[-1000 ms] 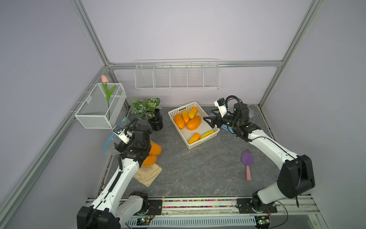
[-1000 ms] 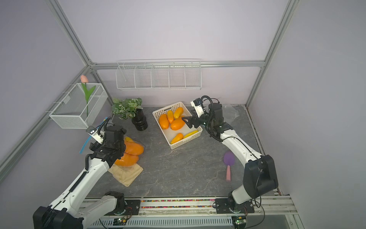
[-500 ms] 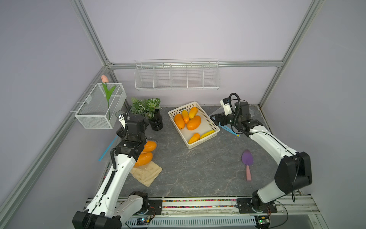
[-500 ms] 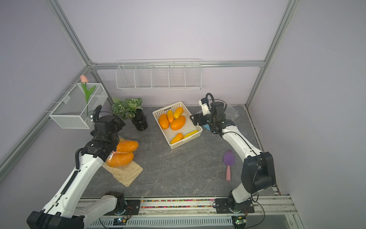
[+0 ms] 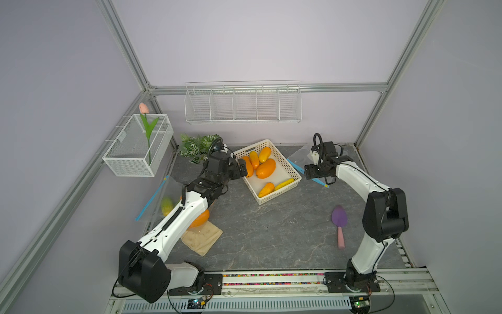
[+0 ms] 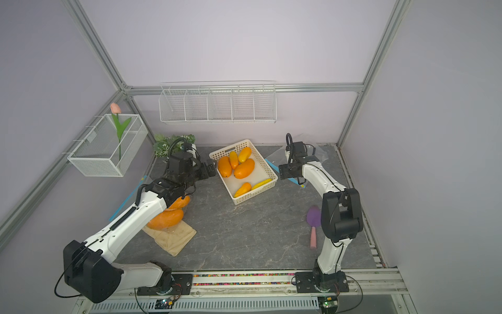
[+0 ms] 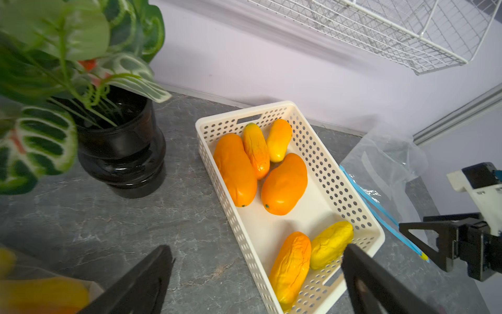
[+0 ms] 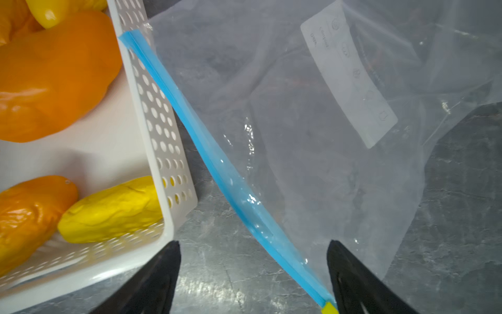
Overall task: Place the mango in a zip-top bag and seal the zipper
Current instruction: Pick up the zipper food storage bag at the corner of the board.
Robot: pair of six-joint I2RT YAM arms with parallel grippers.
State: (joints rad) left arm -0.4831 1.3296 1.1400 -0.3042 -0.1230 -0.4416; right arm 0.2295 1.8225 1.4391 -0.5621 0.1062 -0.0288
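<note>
While hovering open beside the basket (image 5: 271, 199), the left claw (image 5: 242, 170) should be centring across one mango (image 5: 265, 168); the right claw (image 8: 253, 242), open, is straddling the zipper (image 8: 206, 152).

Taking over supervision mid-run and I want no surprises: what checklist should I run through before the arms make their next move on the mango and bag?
1. Left gripper open and empty: ok.
2. Right gripper open and empty: ok.
3. Large mango uncovered in the basket: ok.
4. Right gripper poised over the zipper, near its slider end: ok.
5. Zip-top bag mouth open to take a mango: cannot tell; the bag lies flat beside the basket.
</note>
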